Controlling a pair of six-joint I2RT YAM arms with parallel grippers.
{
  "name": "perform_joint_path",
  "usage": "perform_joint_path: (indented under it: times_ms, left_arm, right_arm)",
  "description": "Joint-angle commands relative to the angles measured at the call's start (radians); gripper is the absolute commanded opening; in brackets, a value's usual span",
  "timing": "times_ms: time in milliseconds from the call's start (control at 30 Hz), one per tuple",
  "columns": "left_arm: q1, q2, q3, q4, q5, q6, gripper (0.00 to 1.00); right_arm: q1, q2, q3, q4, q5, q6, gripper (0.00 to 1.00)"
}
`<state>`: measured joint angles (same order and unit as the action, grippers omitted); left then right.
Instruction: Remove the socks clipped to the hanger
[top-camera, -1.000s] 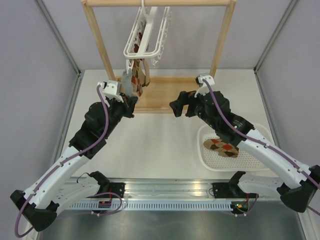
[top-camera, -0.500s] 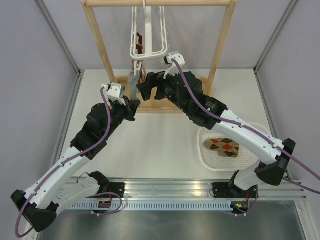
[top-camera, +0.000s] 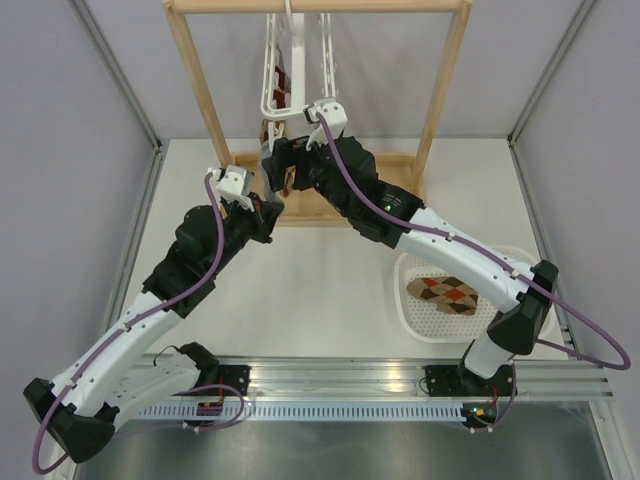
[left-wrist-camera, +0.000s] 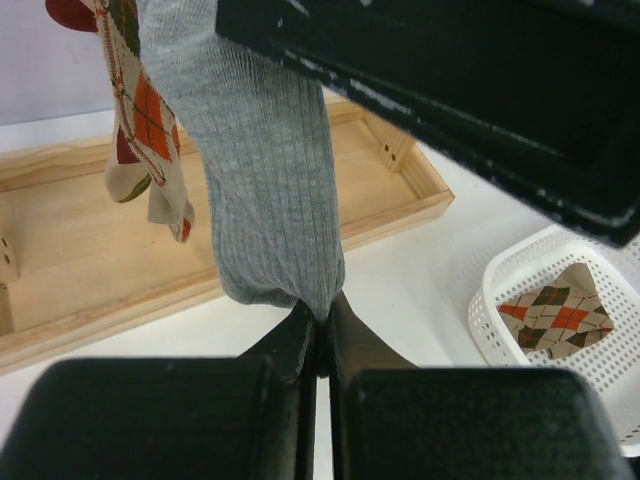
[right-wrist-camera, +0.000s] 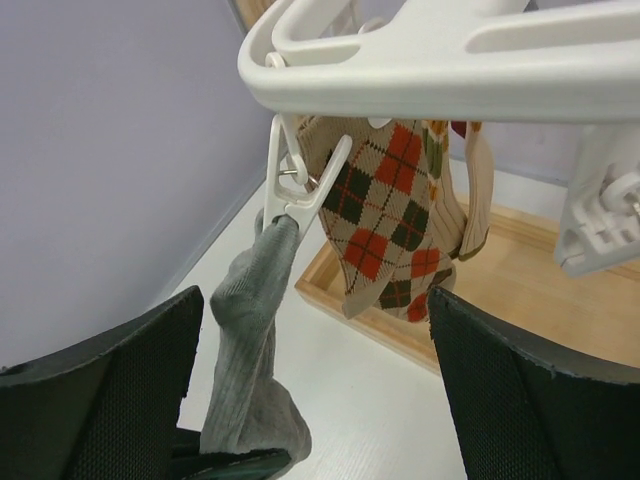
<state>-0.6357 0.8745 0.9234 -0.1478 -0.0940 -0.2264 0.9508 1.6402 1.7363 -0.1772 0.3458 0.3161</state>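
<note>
The white hanger (top-camera: 294, 60) hangs from the wooden rack; its frame (right-wrist-camera: 440, 60) fills the top of the right wrist view. A grey sock (right-wrist-camera: 250, 340) hangs from a white clip (right-wrist-camera: 292, 190). My left gripper (left-wrist-camera: 324, 330) is shut on the grey sock's (left-wrist-camera: 265, 180) lower end. An argyle sock (right-wrist-camera: 385, 215) and a tan one (right-wrist-camera: 478, 180) hang beside it. My right gripper (top-camera: 285, 160) is open just below the hanger, its fingers (right-wrist-camera: 110, 400) either side of the clipped socks, touching nothing.
A white perforated basket (top-camera: 420, 320) at the right holds an argyle sock (top-camera: 445, 293); it also shows in the left wrist view (left-wrist-camera: 500, 280). The wooden rack's base tray (left-wrist-camera: 80, 240) lies under the hanger, its uprights (top-camera: 195, 80) on both sides.
My right arm has swung from above the basket to the hanger, open. My left gripper has stayed on the grey sock. The hanger has swung back from tilted to straight.
</note>
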Motion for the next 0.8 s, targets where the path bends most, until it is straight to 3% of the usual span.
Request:
perform_joint_path:
  times_ms: [0,233,500,767]
  left_arm:
    - [0.007,-0.002,-0.012,0.016,0.023,-0.005,0.02]
    - [0.013,-0.002,-0.014,0.016,0.031,-0.007,0.02]
    - [0.014,-0.006,-0.020,0.017,0.036,-0.005,0.02]
    - [0.014,0.000,-0.021,0.017,0.048,-0.007,0.02]
  right_arm:
    - [-0.012,0.007,0.052,0.094,0.025,-0.028,0.96]
    - [-0.021,0.070,0.123,0.111,-0.010,-0.029,0.90]
    - [-0.024,0.119,0.184,0.114,-0.010,-0.043,0.70]
    - [-0.026,0.144,0.215,0.139,-0.024,-0.031,0.63]
